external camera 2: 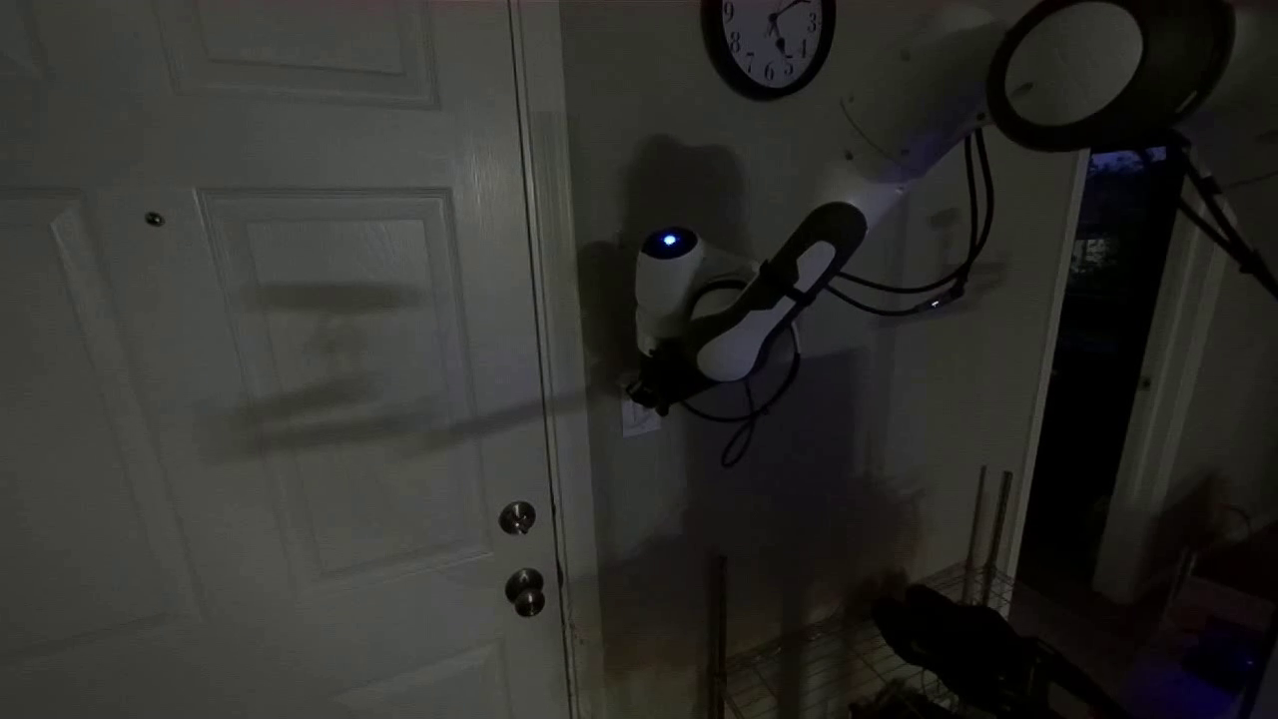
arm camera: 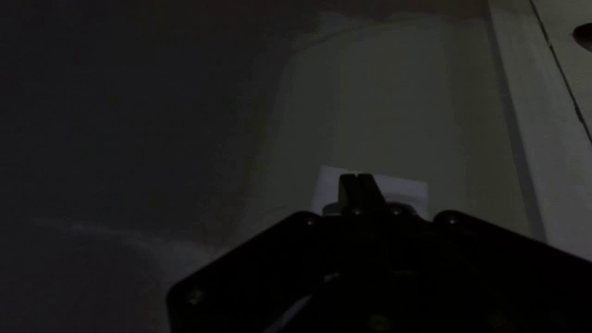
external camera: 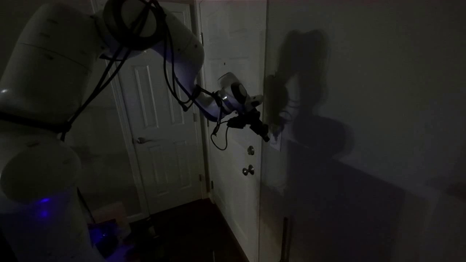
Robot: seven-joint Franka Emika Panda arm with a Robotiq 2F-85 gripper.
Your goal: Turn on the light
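Two fingers (arm camera: 348, 190) stood pressed together in the wrist view, nothing visible between them, tips overlapping the switch plate (arm camera: 395, 187). In an exterior view, they pointed down towards the switch plate on the wall (external camera: 364, 102), beside the white door (external camera: 235, 154). In an exterior view, they overlapped the switch plate, which sat higher than the lock (external camera 2: 517, 517); contact could not be confirmed. The step in hand was probably the approach; the next move likely called for alignment, then a short push.
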